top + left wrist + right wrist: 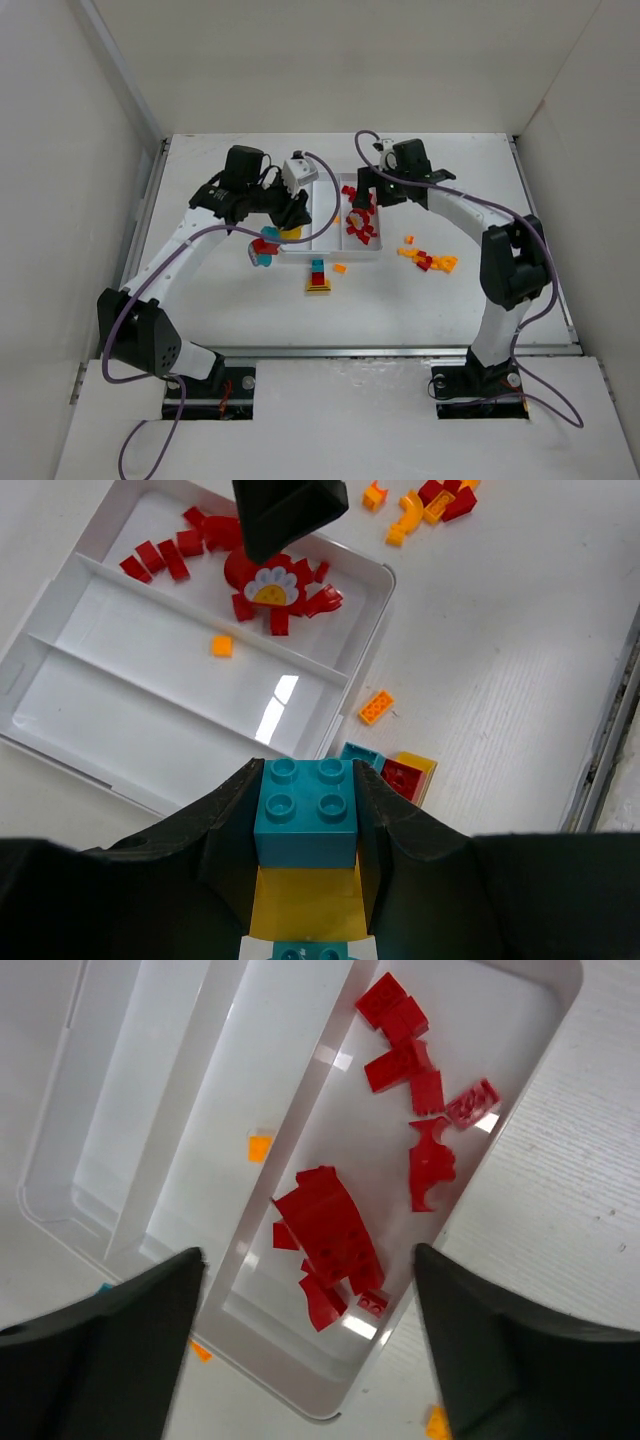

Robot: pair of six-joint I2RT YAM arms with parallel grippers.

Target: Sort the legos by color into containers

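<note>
My left gripper (305, 780) is shut on a clump of legos, with a teal brick (306, 810) stacked on a yellow one (305, 900). It hangs by the white tray's (330, 253) near left corner. The tray's (150, 680) three containers run side by side. Red legos (360, 215) fill the right one, and a single orange piece (222, 646) lies in the middle one. My right gripper (310, 1300) stands open over the red legos (335, 1230), with nothing between its fingers (120, 1350). In the top view it (362, 195) hovers above the tray's right compartment.
On the table in front of the tray stand a teal, red and yellow stack (318, 277) and a small orange brick (340, 268). A teal and red part of the clump (265, 247) in my left gripper hangs left of the tray. Orange and red legos (430, 260) are scattered to its right.
</note>
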